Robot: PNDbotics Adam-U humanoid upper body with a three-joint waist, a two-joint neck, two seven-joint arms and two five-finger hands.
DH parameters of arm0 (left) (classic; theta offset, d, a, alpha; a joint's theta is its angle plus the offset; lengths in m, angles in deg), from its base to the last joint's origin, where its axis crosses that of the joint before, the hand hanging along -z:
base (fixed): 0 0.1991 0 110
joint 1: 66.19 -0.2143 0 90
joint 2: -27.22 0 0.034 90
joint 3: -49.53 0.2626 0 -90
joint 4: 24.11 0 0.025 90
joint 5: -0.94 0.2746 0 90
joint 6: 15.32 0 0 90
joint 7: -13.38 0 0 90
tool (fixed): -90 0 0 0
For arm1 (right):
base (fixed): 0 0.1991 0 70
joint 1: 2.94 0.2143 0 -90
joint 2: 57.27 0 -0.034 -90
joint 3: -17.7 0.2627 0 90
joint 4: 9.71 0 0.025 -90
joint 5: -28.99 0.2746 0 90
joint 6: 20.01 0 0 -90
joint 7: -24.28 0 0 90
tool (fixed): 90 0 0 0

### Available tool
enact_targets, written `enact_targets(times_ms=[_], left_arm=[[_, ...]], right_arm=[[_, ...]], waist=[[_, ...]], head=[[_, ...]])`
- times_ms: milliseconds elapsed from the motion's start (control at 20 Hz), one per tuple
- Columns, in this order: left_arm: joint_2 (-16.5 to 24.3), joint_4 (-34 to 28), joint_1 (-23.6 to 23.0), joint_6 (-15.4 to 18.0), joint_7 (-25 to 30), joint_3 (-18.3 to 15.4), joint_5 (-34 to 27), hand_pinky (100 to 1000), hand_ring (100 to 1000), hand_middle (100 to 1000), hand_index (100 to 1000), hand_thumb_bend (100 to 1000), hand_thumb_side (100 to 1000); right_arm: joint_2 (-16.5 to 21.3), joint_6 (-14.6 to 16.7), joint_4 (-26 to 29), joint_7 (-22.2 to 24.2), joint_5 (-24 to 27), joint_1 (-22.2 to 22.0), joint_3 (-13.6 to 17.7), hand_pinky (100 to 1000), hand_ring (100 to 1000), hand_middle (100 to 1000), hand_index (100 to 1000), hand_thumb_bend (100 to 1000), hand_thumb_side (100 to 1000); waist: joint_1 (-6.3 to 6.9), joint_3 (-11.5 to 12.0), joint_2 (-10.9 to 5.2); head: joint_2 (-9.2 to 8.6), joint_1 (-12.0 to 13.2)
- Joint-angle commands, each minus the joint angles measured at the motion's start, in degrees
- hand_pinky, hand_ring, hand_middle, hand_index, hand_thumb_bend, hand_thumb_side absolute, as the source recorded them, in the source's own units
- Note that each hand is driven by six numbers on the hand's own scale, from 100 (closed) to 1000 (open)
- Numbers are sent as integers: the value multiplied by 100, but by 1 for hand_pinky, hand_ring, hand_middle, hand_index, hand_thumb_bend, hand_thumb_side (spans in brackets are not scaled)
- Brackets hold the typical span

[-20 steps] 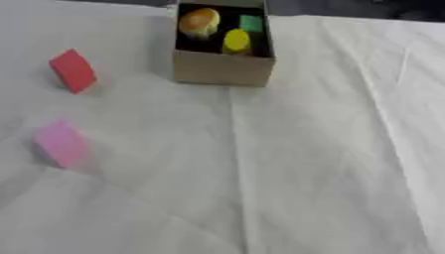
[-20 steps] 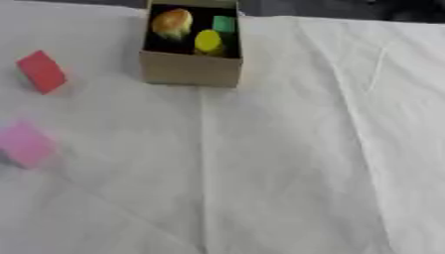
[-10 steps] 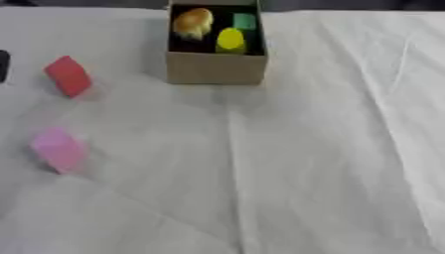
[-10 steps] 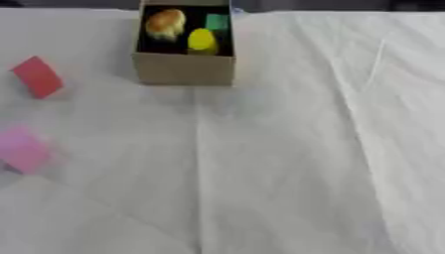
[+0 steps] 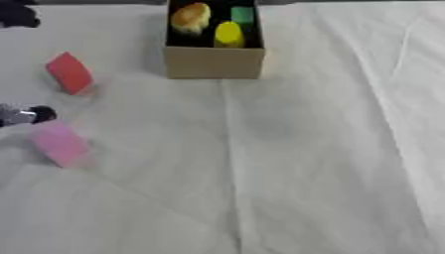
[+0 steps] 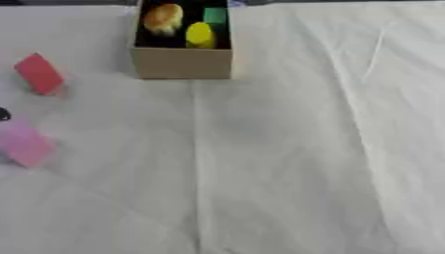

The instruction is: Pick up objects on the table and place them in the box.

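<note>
A brown cardboard box stands at the far middle of the white cloth. Inside it lie an orange-brown roundish thing, a yellow piece and a green piece. A red block stands tilted on the cloth, left of the box. Nearer to me, at the left, lies a pink block. A small black and silver part of my left hand pokes in at the left edge, just above the pink block and apart from it. No part of my right hand shows.
A white creased cloth covers the whole table. A dark blurred shape sits at the far left corner. A dark strip runs along the far edge behind the box.
The whole picture has slid, so the camera has moved. Part of my left hand has come in from the left edge and now sits lower, close to the pink block.
</note>
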Motion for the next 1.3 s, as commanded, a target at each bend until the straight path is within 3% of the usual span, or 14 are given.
enact_targets(times_ms=[50, 300, 400, 750, 1000, 1300], left_arm=[[460, 101, 103, 287, 287, 84, 297, 948, 911, 842, 888, 715, 203], [234, 455, 363, 756, 756, 217, 766, 946, 906, 838, 891, 679, 135], [125, 618, 480, 946, 946, 255, 955, 946, 907, 843, 892, 655, 100], [-76, 1052, 666, 1581, 1581, 250, 1552, 938, 899, 845, 887, 577, 100], [-192, 1209, 722, 1909, 2012, 232, 1417, 936, 892, 839, 886, 569, 100], [-249, 1165, 782, 1922, 2539, 230, 1061, 936, 889, 834, 886, 575, 100]], right_arm=[[87, 277, 116, -305, 177, -242, 140, 749, 688, 656, 789, 100, 665], [-33, 679, 116, -774, 95, -464, 3, 749, 684, 653, 786, 100, 668], [-55, 703, 116, -964, 15, -476, -78, 749, 683, 652, 785, 100, 670], [-131, 611, 116, -1594, -336, -489, -349, 748, 678, 646, 782, 100, 677], [-216, 539, 116, -1767, -477, -482, -450, 747, 673, 640, 778, 100, 682], [-254, 514, 116, -1804, -488, -465, -470, 746, 672, 639, 777, 100, 683]], waist=[[4, 24, -141], [0, 44, -153], [-4, 50, -162], [-2, 87, -165], [-7, 79, -136], [-8, 68, -121]], head=[[26, -21], [-29, -4], [-42, 9], [-76, -12], [-125, -27], [-143, -37]])
